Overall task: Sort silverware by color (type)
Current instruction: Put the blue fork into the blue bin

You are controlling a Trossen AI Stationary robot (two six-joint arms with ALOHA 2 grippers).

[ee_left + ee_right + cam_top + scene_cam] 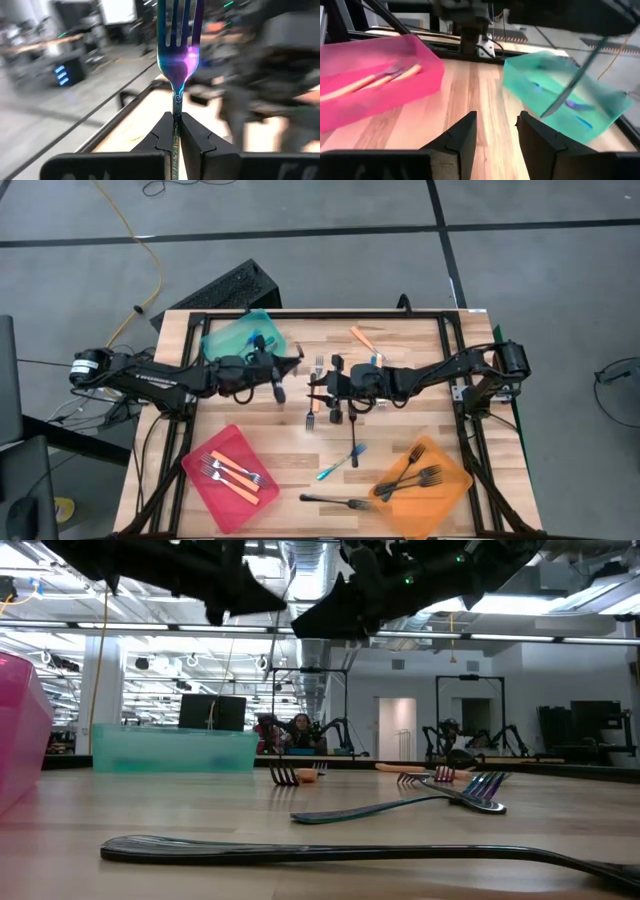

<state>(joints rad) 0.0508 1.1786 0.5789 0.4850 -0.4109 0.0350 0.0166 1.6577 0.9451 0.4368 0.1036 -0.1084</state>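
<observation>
Left gripper (176, 131) clamps a blue fork (179, 45); carry it level over the teal tray (235, 335) (right gripper (496, 131) released).

One blue fork (178, 55), iridescent, is raised off the table, pinched by its handle beside the teal tray, where more blue forks (577, 106) lie. Orange forks (232, 471) lie in the red tray, black forks (412, 478) in the orange tray. Black forks, orange forks and a blue fork (340, 463) lie on the table.
</observation>
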